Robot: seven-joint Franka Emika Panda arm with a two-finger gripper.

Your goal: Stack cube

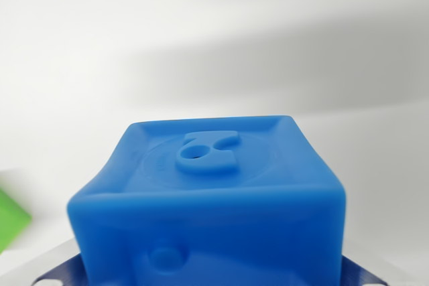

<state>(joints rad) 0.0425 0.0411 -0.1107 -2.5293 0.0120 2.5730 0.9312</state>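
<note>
Clamping the blue cube (pixel 214 199) in my gripper (pixel 214 276), I risk missing the green cube (pixel 10 222), which sits far off-centre at the wrist view's left edge.

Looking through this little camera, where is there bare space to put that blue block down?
The white surface beyond the blue cube is bare across the whole upper picture, as is the strip at the wrist view's right. It is tighter at the wrist view's left, where a green block sits at the edge. What lies under the cube is hidden.
</note>
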